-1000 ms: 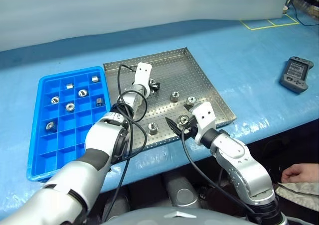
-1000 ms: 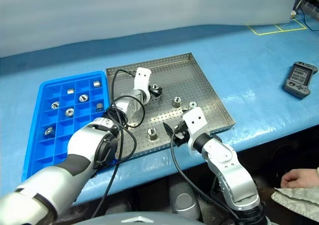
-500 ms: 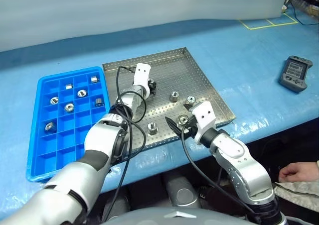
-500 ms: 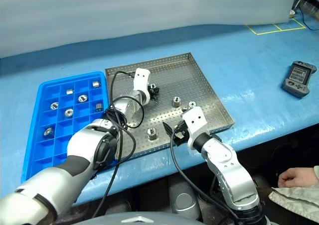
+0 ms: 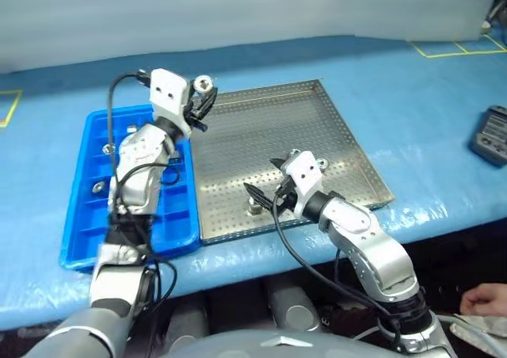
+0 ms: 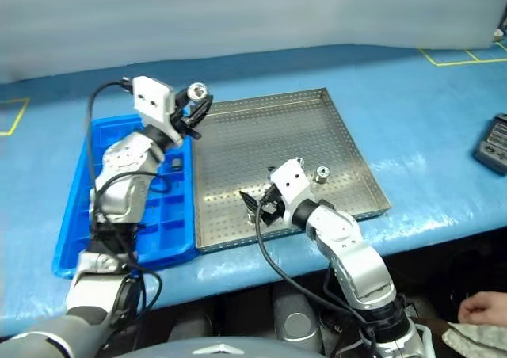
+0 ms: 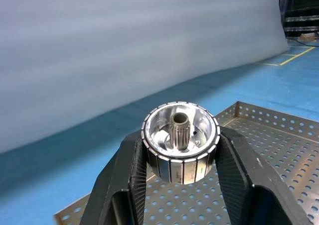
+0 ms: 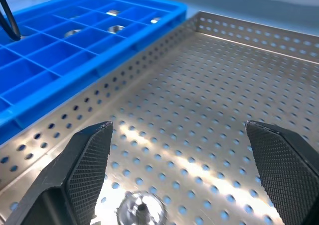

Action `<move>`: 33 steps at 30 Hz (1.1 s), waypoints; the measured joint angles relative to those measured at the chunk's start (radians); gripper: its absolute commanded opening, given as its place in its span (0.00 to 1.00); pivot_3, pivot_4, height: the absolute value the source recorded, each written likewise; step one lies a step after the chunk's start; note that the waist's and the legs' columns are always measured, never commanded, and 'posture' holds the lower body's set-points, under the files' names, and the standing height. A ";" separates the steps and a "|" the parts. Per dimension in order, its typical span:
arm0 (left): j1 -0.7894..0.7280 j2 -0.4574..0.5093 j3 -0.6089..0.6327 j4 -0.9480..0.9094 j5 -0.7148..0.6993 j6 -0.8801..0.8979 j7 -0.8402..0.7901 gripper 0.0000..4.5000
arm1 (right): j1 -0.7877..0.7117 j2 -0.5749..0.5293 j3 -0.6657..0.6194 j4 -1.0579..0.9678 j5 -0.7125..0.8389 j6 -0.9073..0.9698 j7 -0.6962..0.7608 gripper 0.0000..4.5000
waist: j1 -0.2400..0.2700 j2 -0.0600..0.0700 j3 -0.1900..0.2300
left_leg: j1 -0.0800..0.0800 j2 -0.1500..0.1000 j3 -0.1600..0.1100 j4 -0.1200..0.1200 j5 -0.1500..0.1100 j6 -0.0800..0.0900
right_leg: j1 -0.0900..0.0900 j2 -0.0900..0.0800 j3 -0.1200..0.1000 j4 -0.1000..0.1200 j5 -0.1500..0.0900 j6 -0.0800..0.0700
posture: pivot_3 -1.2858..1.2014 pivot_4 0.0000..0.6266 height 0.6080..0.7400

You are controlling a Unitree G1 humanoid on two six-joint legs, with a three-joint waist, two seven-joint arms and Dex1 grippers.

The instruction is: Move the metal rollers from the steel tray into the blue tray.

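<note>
The left gripper [image 7: 180,158] is clamped on one metal roller [image 7: 180,143], a ribbed silver ring with a splined hub, pinched by its sides between the two black fingers [image 7: 132,177] so its bore faces up and back toward the wrist camera. In the head views that held roller [image 5: 203,83] hangs in the air above the seam where the blue tray [image 5: 79,215] meets the far left corner of the steel tray [image 5: 356,156]. The relation that matters now, as I read it: the blue tray's open compartments lie at about seven to eight o'clock from the pincer and below it, so the drop calls for a swing that way and then a descent; the left arm is plainly the nearer one for that. A few rollers [image 8: 113,12] already sit in the blue grid's far cells. The right gripper [image 5: 265,192] hovers low over the near edge of the steel tray with its jaws spread wide and nothing between them; a loose roller [image 8: 141,208] lies on the perforated floor just ahead of it, between the lines of the two textured pads [image 8: 87,158], bore up. Another roller [image 6: 322,173] rests on the steel tray at three o'clock from that gripper.
</note>
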 measured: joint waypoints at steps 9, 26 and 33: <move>0.351 0.106 0.142 -0.479 -0.010 0.234 0.081 0.37 | -0.101 0.036 0.091 0.091 0.000 -0.055 0.092 1.00 | 0.119 0.000 0.000 | 0.000 0.000 0.000 0.003 0.000 0.000 | 0.001 0.000 0.000 -0.001 -0.002 -0.004 | 0.53 0.24 1.00; 0.682 -0.048 0.183 -0.598 -0.021 0.375 0.215 0.37 | -0.154 0.070 0.165 0.153 -0.006 -0.091 0.176 1.00 | 0.180 -0.002 -0.001 | 0.000 0.000 0.000 0.006 0.000 0.000 | 0.002 0.000 -0.001 -0.001 -0.003 -0.006 | 0.54 0.24 1.00; 0.688 -0.050 0.154 -0.497 -0.016 0.393 0.226 0.37 | -0.144 0.069 0.164 0.152 -0.006 -0.091 0.170 1.00 | 0.176 -0.003 -0.002 | 0.000 0.000 0.000 0.005 0.000 0.000 | 0.002 0.000 -0.001 -0.001 -0.003 -0.006 | 0.52 0.24 1.00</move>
